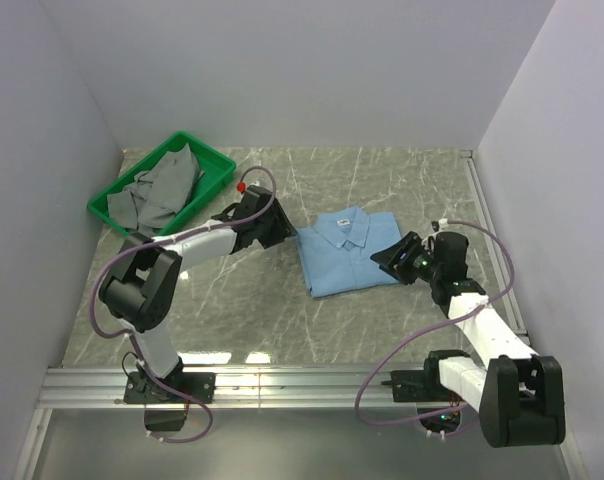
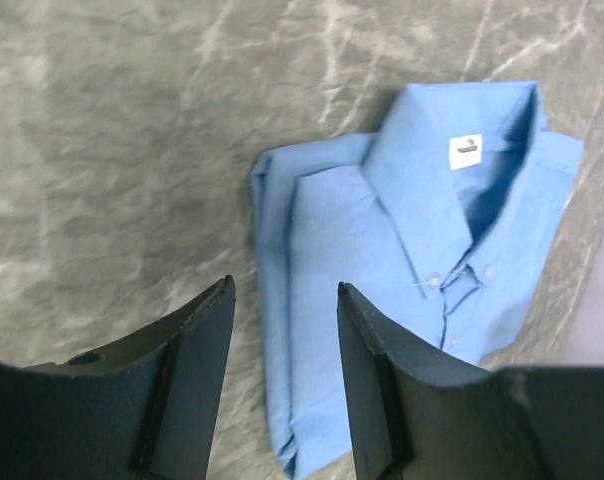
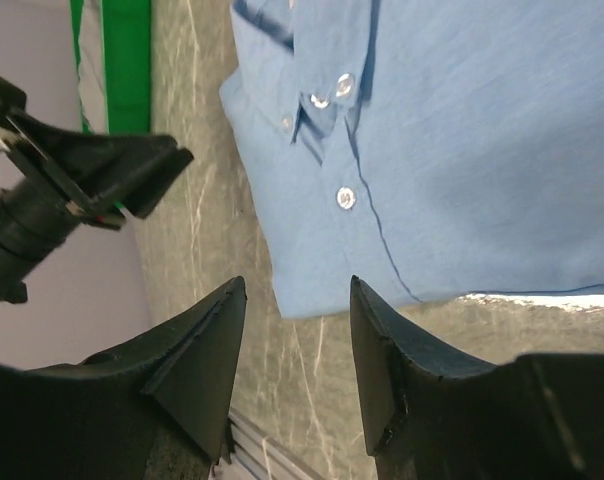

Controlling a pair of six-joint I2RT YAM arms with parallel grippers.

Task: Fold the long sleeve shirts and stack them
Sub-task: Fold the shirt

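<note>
Grey marbled counter (image 1: 382,180), white walls on three sides. One light blue shirt (image 1: 344,255) lies folded near the counter's middle with its collar toward the far wall, between the two claws.

Writing: only a small white neck label (image 2: 465,151) inside the collar, seen in the left wrist view. Its dark print is too small to read. No other brand or text is legible.

Left claw (image 1: 282,228) sits just beside the shirt's left edge. In the left wrist view the left claw (image 2: 284,285) has its fingers parted and grips nothing; the folded shirt (image 2: 382,280) lies beyond them, with the layered fold edge on the left.

Right claw (image 1: 384,262) is at the shirt's right edge. In the right wrist view the right claw (image 3: 297,282) is also parted and empty, over the shirt's right edge.

Only the right wrist view shows the white buttons (image 3: 346,198) up close on the placket. It also catches the left claw (image 3: 132,170) across the shirt and a strip of the green tray (image 3: 127,60).

Only the top view shows the whole green tray (image 1: 214,152) at far left, holding crumpled grey garments (image 1: 162,190). Purple cables loop off both arms. A metal rail (image 1: 282,385) runs along the near edge. Nothing lies on the shirt.
</note>
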